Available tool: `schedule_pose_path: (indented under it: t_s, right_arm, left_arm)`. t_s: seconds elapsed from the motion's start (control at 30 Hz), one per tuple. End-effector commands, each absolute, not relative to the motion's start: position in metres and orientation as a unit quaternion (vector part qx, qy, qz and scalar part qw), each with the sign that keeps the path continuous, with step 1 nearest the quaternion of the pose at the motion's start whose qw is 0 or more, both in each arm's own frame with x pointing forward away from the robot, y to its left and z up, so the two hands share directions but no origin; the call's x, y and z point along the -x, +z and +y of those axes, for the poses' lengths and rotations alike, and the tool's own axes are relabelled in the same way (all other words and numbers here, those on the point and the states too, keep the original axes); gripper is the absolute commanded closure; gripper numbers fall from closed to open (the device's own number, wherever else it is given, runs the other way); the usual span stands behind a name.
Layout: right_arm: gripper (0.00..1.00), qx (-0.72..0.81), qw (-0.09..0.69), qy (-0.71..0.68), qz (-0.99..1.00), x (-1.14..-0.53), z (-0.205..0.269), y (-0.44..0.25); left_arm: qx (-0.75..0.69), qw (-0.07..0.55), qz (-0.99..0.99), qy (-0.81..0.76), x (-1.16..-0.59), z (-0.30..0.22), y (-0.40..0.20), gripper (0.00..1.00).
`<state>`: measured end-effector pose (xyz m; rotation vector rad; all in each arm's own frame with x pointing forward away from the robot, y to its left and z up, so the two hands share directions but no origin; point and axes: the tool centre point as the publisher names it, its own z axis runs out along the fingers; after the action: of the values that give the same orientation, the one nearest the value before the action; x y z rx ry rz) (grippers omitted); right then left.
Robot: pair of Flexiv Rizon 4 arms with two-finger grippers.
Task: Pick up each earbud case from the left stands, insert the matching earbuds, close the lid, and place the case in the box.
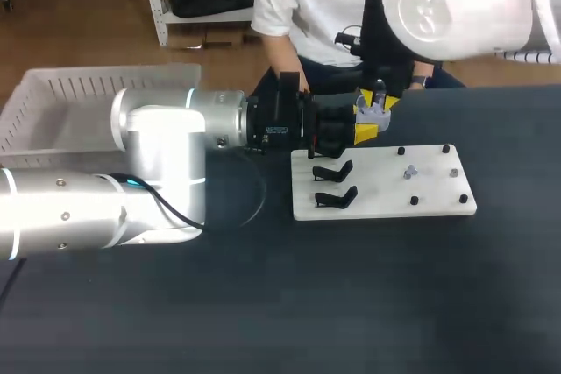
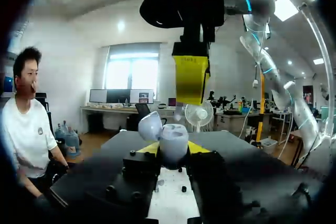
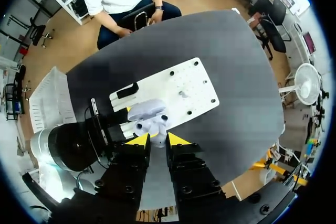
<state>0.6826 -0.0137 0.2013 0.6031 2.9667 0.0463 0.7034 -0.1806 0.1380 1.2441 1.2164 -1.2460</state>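
A pale lavender earbud case with its lid up is held between the yellow tips of my left gripper, just beyond the middle of the white board's far edge. In the left wrist view the case sits in my left gripper, lid tilted back. My right gripper hangs straight above it, its jaws narrow on a small pale earbud. From the right wrist view my right gripper looks down into the open case. Both black stands are empty.
The white board carries black pegs and a few small pale pieces near its middle. A white slatted basket stands at the table's far left, behind my left arm. Dark tabletop surrounds the board.
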Motion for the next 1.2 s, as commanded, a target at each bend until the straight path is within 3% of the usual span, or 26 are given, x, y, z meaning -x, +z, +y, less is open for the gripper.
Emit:
schedule_pose_path:
  t_s: [0.03,1.2]
  right_arm:
    - [1.0,-0.197,0.051,0.007,0.979,-0.686,-0.013,0.2]
    - [1.0,-0.193,0.037,0.0,0.981,-0.689,-0.015,0.188]
  left_arm:
    - [-0.51,0.48,0.498,-0.512,-0.705,-0.181,0.137,1.0]
    - [-0.51,0.48,0.498,-0.512,-0.705,-0.181,0.137,1.0]
